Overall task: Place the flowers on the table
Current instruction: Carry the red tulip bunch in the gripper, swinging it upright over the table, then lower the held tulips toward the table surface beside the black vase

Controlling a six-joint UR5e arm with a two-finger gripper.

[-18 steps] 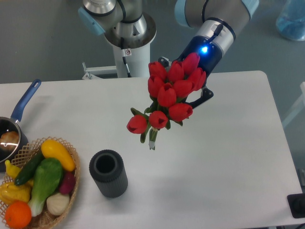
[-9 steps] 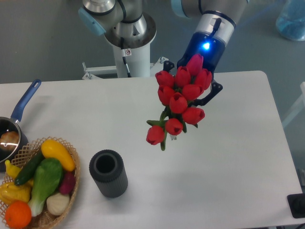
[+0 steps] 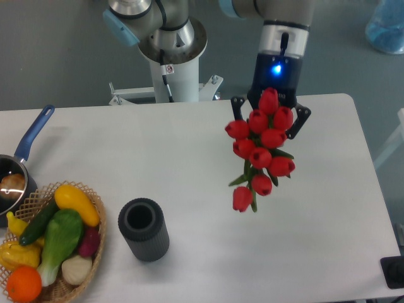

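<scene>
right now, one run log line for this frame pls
phase: carrying | gripper: shut on bunch of red tulip flowers | flowers: hanging above white rectangular table, not set down | dark cylinder: upright, left of flowers

White table (image 3: pixel 189 151), dark cylinder (image 3: pixel 144 230), wicker basket (image 3: pixel 69 281), blue-handled pan (image 3: pixel 22 158)

The flowers (image 3: pixel 261 151) are held above the bench (image 3: pixel 189 158) by the pincer (image 3: pixel 270 120), whose dark fingers (image 3: pixel 237 107) are seen on either side of the red buds. A blue light is lit on the arm's wrist (image 3: pixel 276 68). A dark cylinder (image 3: pixel 144 229) stands upright near the bench's front edge, beside a wicker basket (image 3: pixel 95 243) of fruit and vegetables. A blue-handled pot (image 3: pixel 19 167) is seen at the left edge.
</scene>
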